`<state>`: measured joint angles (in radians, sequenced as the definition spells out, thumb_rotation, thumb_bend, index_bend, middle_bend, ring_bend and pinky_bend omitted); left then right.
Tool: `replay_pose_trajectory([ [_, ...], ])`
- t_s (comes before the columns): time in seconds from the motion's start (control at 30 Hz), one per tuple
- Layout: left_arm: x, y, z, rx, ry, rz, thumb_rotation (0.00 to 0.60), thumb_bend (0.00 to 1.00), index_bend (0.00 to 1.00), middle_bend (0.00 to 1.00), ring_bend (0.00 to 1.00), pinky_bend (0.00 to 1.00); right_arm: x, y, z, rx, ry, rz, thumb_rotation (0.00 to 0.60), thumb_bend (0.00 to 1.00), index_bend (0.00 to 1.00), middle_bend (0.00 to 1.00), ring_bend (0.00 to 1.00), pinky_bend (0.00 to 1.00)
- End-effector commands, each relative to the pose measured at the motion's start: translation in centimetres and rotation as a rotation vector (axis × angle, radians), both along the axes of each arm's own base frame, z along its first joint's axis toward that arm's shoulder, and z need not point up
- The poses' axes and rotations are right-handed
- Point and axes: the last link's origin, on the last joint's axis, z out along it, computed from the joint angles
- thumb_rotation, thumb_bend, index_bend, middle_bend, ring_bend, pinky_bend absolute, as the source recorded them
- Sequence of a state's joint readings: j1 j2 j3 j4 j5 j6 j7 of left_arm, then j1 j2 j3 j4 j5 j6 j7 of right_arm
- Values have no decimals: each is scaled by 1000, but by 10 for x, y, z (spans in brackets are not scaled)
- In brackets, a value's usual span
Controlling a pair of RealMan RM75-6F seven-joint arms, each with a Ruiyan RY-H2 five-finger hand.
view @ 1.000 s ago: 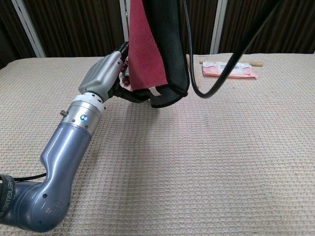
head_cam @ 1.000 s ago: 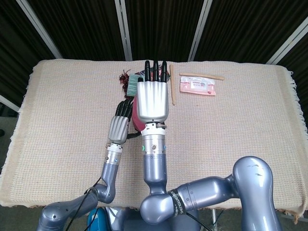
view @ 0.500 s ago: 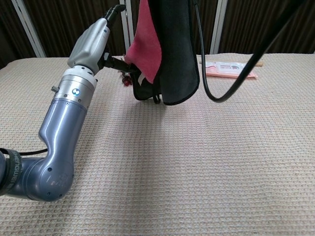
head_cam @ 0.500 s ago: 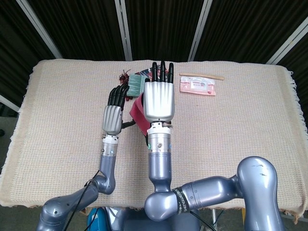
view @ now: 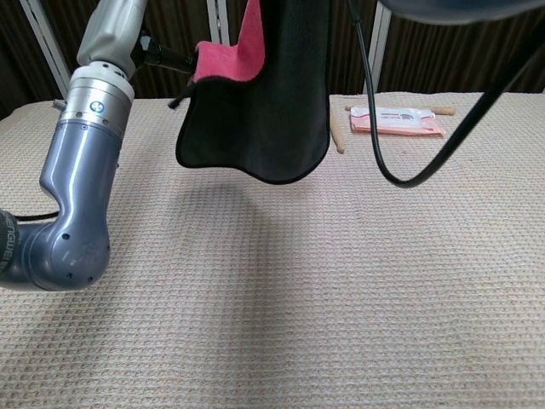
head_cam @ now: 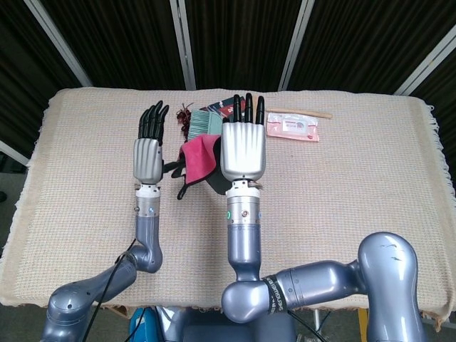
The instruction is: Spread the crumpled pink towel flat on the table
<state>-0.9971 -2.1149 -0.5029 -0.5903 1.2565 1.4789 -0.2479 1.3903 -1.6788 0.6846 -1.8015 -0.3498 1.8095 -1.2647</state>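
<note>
The towel, pink (head_cam: pixel 199 157) on one face and black on the other, hangs in the air between my two raised hands. My left hand (head_cam: pixel 150 152) pinches its left edge with the thumb while the other fingers point up. The towel's right edge runs behind my right hand (head_cam: pixel 244 147), so the grip there is hidden. In the chest view the towel (view: pixel 255 111) drapes as a wide black sheet well above the table, with a pink fold at the top. The thumb of my left hand (view: pixel 115 30) reaches into that fold.
A pink packet (head_cam: pixel 292 128) and a wooden stick (head_cam: pixel 298 112) lie at the back right of the woven cloth-covered table (head_cam: pixel 356 199). A green striped item (head_cam: pixel 199 125) and a dark red tassel (head_cam: pixel 184 112) lie behind the towel. A black cable (view: pixel 383 136) hangs by my right arm.
The left hand has risen and the hands have moved apart, the left one going further left. The towel has opened from a narrow bunched hang into a wider sheet.
</note>
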Motion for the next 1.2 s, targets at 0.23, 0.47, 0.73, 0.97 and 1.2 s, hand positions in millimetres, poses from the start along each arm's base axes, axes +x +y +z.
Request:
replay_pose_trajectory([
  [0.23, -10, 8, 14, 3, 7, 41, 600, 126, 0, 0, 0, 0, -1, 3, 0, 4, -2, 7, 600, 549, 565, 138, 0, 0],
  [0.47, -16, 10, 17, -1, 43, 55, 600, 196, 107, 0, 0, 0, -1, 4, -1, 8, 1, 6, 600, 549, 565, 138, 0, 0],
  [0.73, -20, 12, 23, 6, 73, 46, 600, 251, 339, 0, 0, 0, 0, 5, -5, 21, 2, 10, 600, 549, 565, 138, 0, 0],
  [0.97, -23, 11, 26, 13, 74, 39, 600, 277, 378, 0, 0, 0, -1, 4, -6, 22, 1, 2, 600, 549, 565, 138, 0, 0],
  [1.2, -27, 11, 29, 19, 79, 41, 600, 283, 391, 0, 0, 0, -3, 3, -5, 23, -2, -7, 600, 549, 565, 138, 0, 0],
])
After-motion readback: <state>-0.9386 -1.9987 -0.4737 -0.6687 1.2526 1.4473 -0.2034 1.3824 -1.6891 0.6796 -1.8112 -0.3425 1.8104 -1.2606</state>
